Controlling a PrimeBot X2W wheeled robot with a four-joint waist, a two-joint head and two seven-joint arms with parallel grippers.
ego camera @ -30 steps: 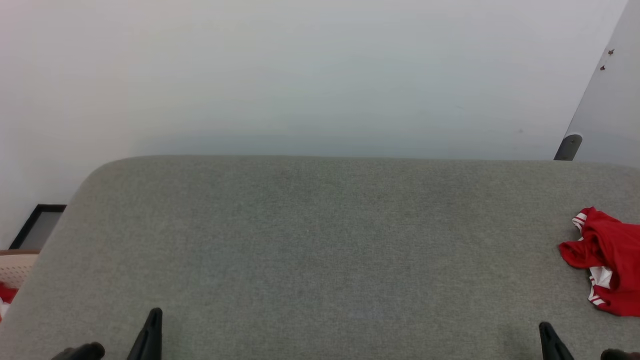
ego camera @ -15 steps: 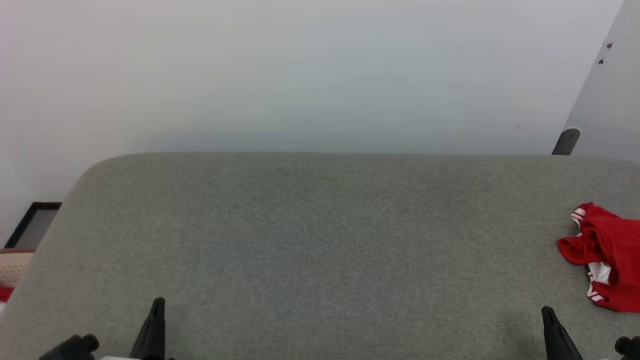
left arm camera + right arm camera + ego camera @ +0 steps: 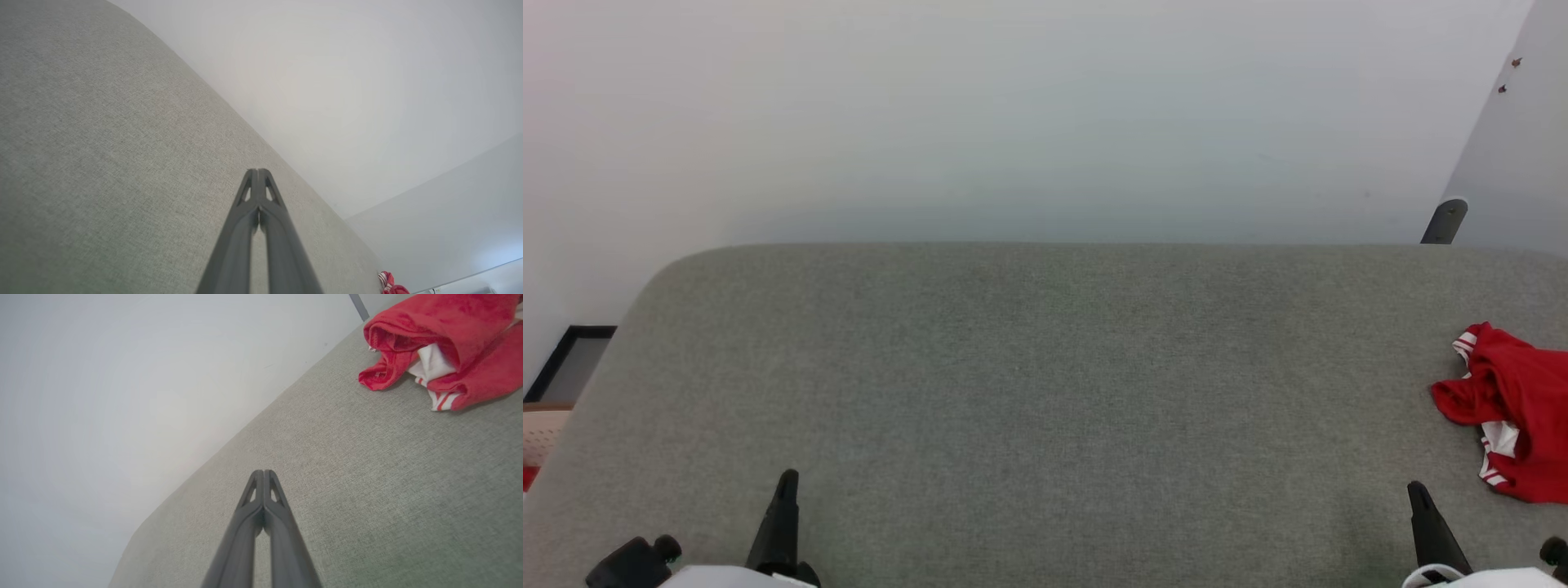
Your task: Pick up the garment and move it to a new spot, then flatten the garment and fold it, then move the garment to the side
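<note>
From the head view I see the grey fabric surface [image 3: 1045,367] spread across the lower half, with a plain pale wall [image 3: 1013,122] behind it. The garment [image 3: 1515,408] lies bunched at the far right of that surface, red with a bit of white cloth and striped trim showing, and it is cut off by the picture's right edge. My left gripper [image 3: 787,478] pokes up at the lower left and my right gripper [image 3: 1417,490] at the lower right. Each shows as a single dark point, its fingers pressed together and holding nothing. The right one is near the garment but apart from it. A dark-framed panel [image 3: 572,363] sits off the surface's left corner.

In the left wrist view, the left gripper [image 3: 258,171] has its two fingers meeting at the tips, closed on nothing, above bare grey fabric. A small red scrap of the garment [image 3: 392,286] shows at the bottom right, well apart.

In the right wrist view, the right gripper [image 3: 264,472] is likewise pinched closed and empty over the fabric. The garment [image 3: 441,335] lies crumpled at the upper right, clear of the fingertips.
</note>
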